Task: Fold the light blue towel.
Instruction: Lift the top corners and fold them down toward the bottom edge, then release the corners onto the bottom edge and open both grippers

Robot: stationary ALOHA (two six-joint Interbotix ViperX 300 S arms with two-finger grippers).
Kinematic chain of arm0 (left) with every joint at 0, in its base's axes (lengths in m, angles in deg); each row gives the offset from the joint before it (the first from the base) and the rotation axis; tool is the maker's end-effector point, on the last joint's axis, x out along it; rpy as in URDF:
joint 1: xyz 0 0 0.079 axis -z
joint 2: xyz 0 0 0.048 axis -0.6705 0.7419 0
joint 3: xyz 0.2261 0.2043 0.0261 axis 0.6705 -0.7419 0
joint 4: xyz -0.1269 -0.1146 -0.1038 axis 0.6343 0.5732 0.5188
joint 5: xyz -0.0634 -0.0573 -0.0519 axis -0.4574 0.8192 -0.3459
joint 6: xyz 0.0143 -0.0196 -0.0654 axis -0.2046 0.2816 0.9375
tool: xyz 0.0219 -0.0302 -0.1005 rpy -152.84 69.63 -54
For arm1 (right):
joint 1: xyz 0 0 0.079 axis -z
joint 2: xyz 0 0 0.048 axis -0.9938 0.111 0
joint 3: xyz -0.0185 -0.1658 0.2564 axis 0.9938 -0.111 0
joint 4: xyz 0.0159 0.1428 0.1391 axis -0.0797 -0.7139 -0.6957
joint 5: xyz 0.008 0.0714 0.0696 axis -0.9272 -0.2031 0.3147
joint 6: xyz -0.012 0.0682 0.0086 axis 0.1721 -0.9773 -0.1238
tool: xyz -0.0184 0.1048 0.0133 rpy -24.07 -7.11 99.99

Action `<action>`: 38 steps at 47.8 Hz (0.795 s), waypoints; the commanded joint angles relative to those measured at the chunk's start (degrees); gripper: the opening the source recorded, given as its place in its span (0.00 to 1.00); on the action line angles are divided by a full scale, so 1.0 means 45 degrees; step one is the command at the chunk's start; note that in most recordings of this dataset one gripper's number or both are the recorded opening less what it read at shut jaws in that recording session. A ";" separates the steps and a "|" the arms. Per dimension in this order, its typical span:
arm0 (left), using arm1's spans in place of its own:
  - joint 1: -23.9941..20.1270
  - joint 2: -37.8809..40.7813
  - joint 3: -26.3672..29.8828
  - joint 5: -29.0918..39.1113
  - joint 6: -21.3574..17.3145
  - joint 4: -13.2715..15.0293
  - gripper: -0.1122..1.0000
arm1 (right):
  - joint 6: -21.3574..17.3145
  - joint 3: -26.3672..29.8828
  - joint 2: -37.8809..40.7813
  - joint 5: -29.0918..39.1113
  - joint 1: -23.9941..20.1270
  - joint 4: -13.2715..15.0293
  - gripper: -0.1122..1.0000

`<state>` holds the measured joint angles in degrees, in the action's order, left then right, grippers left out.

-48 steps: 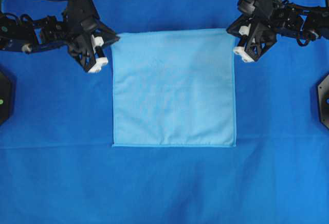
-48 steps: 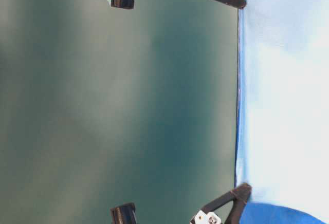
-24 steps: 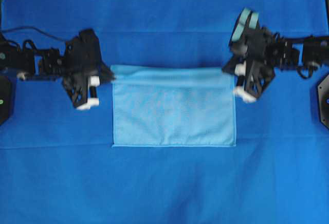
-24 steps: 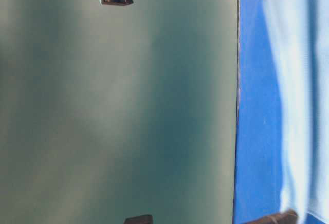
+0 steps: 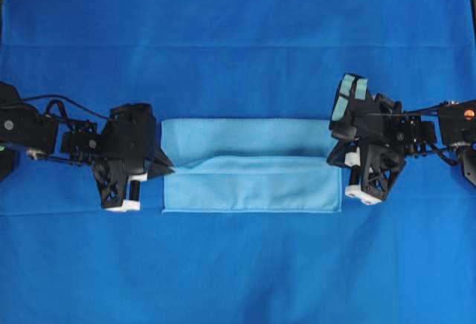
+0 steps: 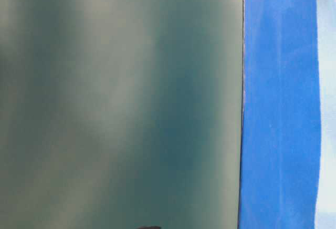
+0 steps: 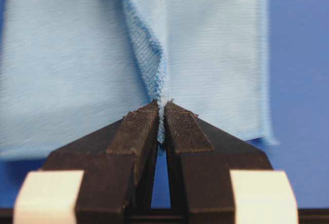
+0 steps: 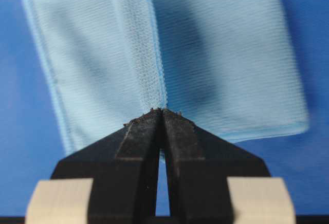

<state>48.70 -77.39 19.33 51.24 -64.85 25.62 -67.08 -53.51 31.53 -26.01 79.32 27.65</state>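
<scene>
Since the earlier frame both arms had swung toward the near edge, carrying the far hem of the towel [image 5: 251,183] over itself, so it lay half-folded on the blue backdrop [image 5: 238,34]. The left gripper [image 7: 162,116] was pinched tight on one corner and the right gripper [image 8: 161,115] on the other, each gripper angled steeply down from its side.

Left tool [image 5: 165,169] pinched tight, arm reaching in from left, right tool [image 5: 336,162] likewise clamped, arm from right
</scene>
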 commanded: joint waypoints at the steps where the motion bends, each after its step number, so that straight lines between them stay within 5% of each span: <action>1: 0.0352 0.0000 0.0391 -0.0156 0.0020 0.0000 0.12 | -0.0078 0.0098 -0.0020 -0.0195 -0.0254 -0.0020 0.12; 38: 0.0957 0.0117 0.0410 -0.0215 0.0195 0.0000 0.12 | -0.0469 0.0039 0.0176 -0.0605 -0.1387 -0.0039 0.12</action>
<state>52.65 -76.07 20.56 50.63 -64.06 25.62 -69.19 -53.68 32.85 -27.86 73.26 27.65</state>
